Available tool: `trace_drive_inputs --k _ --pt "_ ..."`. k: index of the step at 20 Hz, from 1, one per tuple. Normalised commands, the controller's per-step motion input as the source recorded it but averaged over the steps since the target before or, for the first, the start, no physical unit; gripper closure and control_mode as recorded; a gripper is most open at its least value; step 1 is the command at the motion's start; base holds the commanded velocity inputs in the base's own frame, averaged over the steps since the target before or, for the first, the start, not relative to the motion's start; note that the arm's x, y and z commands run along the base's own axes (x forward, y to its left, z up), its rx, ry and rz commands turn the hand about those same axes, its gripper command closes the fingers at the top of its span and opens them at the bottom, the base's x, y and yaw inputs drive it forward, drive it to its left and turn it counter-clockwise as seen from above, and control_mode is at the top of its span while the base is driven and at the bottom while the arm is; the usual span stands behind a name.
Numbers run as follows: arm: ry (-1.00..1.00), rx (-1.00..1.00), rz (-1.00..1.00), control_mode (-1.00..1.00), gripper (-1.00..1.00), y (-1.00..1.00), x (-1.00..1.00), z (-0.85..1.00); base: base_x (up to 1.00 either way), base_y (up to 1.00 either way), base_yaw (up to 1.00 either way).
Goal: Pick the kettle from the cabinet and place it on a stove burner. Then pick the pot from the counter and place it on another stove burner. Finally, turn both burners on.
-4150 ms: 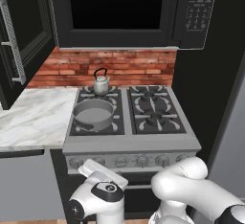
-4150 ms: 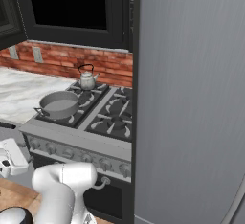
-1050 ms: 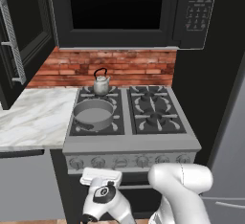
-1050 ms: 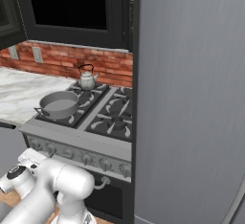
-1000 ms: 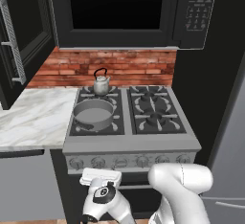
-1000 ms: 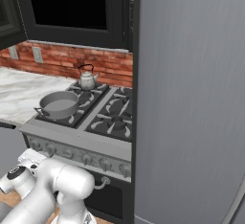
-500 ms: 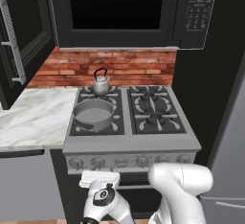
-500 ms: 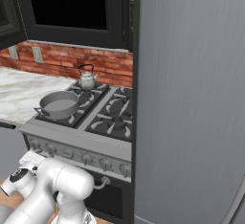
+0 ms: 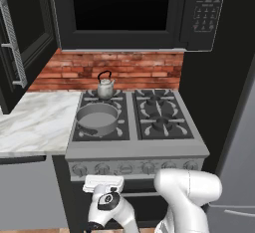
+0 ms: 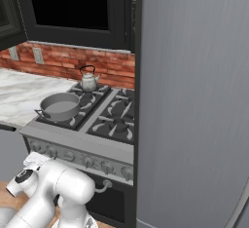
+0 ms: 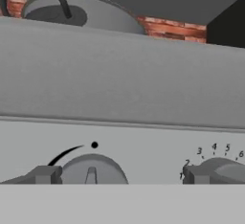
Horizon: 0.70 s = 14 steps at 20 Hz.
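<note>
Before stove knobs [image 11: 91, 170], open gripper [image 11: 119, 175], pot [image 9: 97, 118] above

Gripper [image 11: 119, 175] close before knob [image 11: 91, 170] (fingertips astride), right burners [image 9: 158, 112] unoccupied

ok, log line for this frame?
silvery kettle: rear-left burner | grey pot: front-left burner | gripper: open, at stove knob | burners: unlit

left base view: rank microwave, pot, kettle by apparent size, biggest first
1. microwave, by far the largest.
2. pot, on the front left burner.
3. kettle, smallest, on the back left burner; it sits farther from the camera than the pot, but the gap looks real.
</note>
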Motion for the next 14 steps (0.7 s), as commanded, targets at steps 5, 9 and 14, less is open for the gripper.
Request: trace_drive_inputs --k 5,9,14 --pt "0.00 -0.01 0.01 -1.00 -1.00 0.06 0.21 -0.12 0.00 0.00 0.00" --pt "0.00 0.00 0.01 -1.00 -1.00 0.02 0.16 -0.08 0.00 0.00 0.00" --pt "0.00 0.00 0.01 -1.00 -1.00 0.00 0.13 -0.09 0.00 0.00 0.00"
